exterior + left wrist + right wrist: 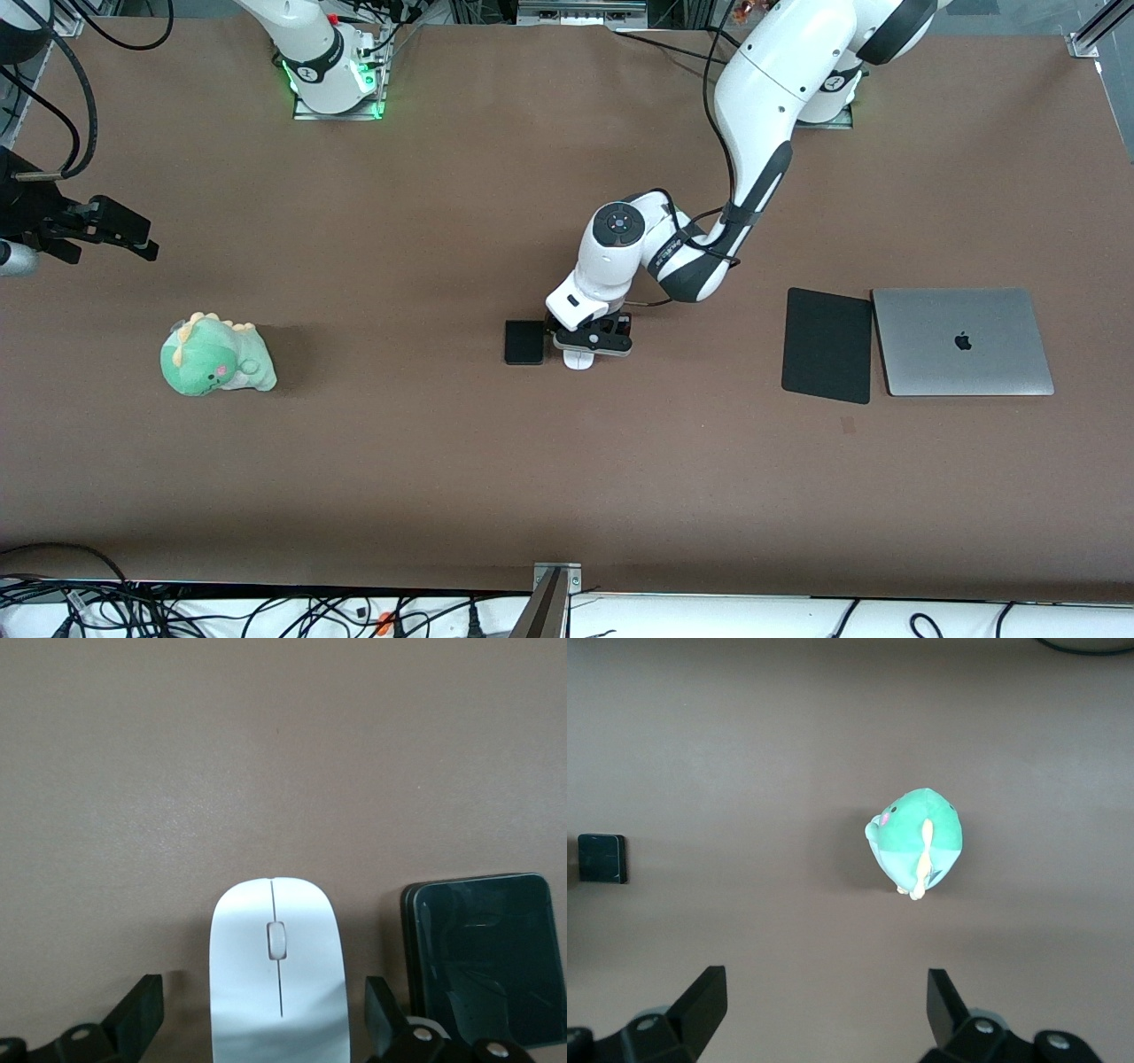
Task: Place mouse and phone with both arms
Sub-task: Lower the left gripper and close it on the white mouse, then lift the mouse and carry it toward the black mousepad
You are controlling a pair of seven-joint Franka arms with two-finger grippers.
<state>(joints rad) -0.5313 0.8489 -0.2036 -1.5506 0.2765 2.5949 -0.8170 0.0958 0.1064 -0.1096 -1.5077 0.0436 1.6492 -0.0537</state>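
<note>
While the right tool waits spread apart over the table's right-arm end, the left tool straddles the mouse, fingers apart, beside the phone; closing comes next.

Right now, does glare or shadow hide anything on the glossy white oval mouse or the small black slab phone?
Left wrist view: glossy white oval mouse evenly lit, shaded only at its lower end; small black slab phone carries faint reflections. Front view: left gripper covers most of the mouse.

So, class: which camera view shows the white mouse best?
The left wrist view: the mouse fills the lower middle, its centre line and wheel clear, between the open left gripper fingers, beside the phone. The front view shows only a white sliver under that gripper. The right wrist view does not show it.
</note>
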